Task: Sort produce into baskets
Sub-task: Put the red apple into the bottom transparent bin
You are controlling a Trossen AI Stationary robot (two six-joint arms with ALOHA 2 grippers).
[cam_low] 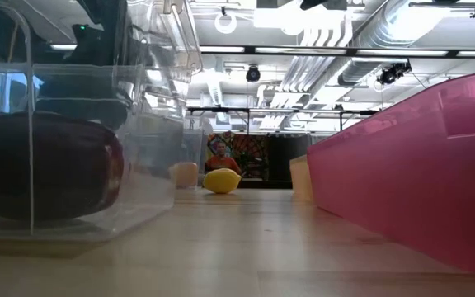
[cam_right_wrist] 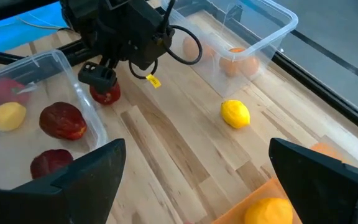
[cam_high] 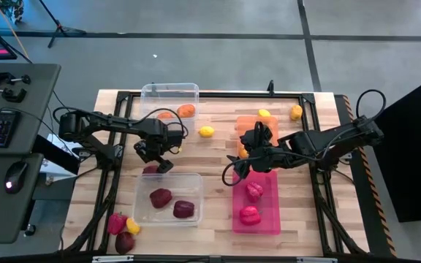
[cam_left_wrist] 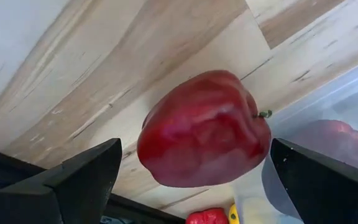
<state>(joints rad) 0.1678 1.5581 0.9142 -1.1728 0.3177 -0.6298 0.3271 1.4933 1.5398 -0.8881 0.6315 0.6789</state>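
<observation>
A dark red toy bell pepper lies on the wooden table just outside the far left corner of the near clear bin (cam_high: 168,212); it also shows in the high view (cam_high: 150,169). My left gripper (cam_left_wrist: 194,155) is open above it, one finger on each side, and no touch shows. My right gripper (cam_right_wrist: 197,155) is open and empty, hovering where the orange bin (cam_high: 251,120) meets the pink bin (cam_high: 269,219). The near clear bin holds two maroon pieces (cam_high: 161,197). The pink bin holds two pink-red pieces (cam_high: 254,191).
A far clear bin (cam_high: 170,91) holds orange pieces. A yellow lemon (cam_high: 206,131) lies loose mid-table, an orange piece (cam_high: 296,112) at the far right. A red, a yellow and a maroon piece (cam_high: 123,230) sit at the near left corner.
</observation>
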